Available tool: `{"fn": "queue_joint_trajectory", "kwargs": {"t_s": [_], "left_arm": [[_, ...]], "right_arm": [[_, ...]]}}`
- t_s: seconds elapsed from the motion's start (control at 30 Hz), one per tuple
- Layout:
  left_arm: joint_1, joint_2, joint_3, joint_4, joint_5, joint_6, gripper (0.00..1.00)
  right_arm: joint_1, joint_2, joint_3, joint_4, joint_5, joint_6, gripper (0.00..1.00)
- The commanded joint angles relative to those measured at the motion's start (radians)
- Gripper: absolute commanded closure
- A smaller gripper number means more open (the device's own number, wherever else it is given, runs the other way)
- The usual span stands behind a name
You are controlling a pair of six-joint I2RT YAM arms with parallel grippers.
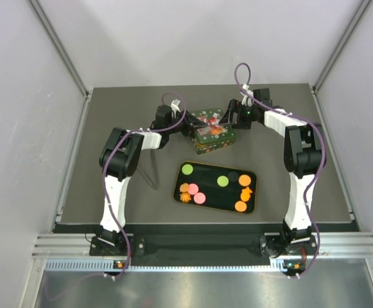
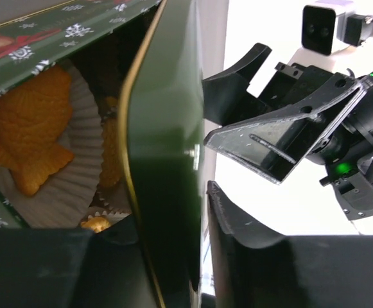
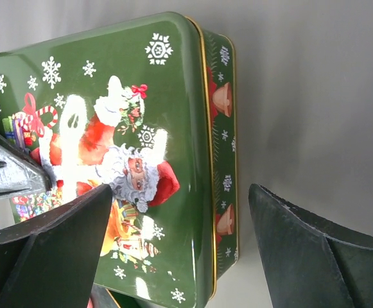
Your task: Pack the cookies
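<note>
The cookies [image 1: 199,198] lie on a black tray [image 1: 205,176] in the top view: green, pink and orange discs and orange flower shapes. Behind the tray stands a green Christmas tin [image 1: 215,136]. Its Santa lid [image 3: 128,128] sits askew and raised at one side. My left gripper [image 2: 167,244] is shut on the lid's gold-edged rim [image 2: 167,128]. Beneath the lid, orange fish-shaped biscuits [image 2: 29,128] rest in white paper cups. My right gripper [image 3: 181,192] is open across the lid's other side, one finger over the lid and one over the table.
The tin sits at the back middle of the dark table [image 1: 302,160], with both arms reaching in from either side. The right gripper's fingers [image 2: 269,147] hang close in front of the left wrist camera. White walls enclose the table.
</note>
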Motion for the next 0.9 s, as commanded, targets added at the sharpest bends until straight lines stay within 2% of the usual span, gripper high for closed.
{"fn": "queue_joint_trajectory", "kwargs": {"t_s": [0.0,0.17,0.3,0.87], "left_arm": [[0.013,-0.086,-0.029,0.009,0.002,0.048,0.70],[0.016,-0.108,-0.062,-0.013,-0.004,0.075,0.70],[0.018,-0.137,-0.083,-0.056,-0.019,0.117,0.62],[0.041,-0.217,-0.049,-0.404,-0.111,0.304,0.51]], "right_arm": [[0.016,0.023,0.046,0.019,-0.006,-0.030,0.13],[0.017,0.025,0.048,0.018,-0.008,-0.030,0.12],[0.019,0.026,0.048,0.019,-0.012,-0.033,0.10],[0.046,0.018,0.049,0.036,-0.090,-0.062,0.04]]}}
